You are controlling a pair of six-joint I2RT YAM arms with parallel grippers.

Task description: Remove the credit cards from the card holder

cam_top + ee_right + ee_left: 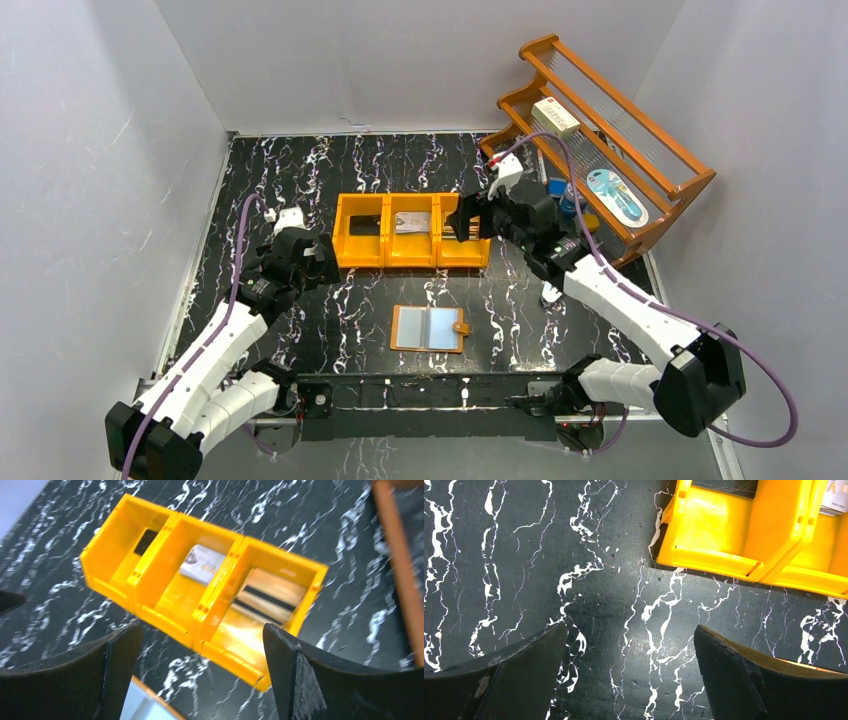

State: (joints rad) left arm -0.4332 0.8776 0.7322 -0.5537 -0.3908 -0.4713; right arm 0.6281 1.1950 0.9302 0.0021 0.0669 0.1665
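Glossy plastic bin (411, 258); card holder (430, 328) seemingly leather.

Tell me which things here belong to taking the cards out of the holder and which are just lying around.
Job: card holder, black card, silver-grey card, striped card, orange bin holding the cards.
Lying about: wooden rack, white box on it.

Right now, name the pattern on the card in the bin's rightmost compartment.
The card is striped, dark on pale; right wrist view.
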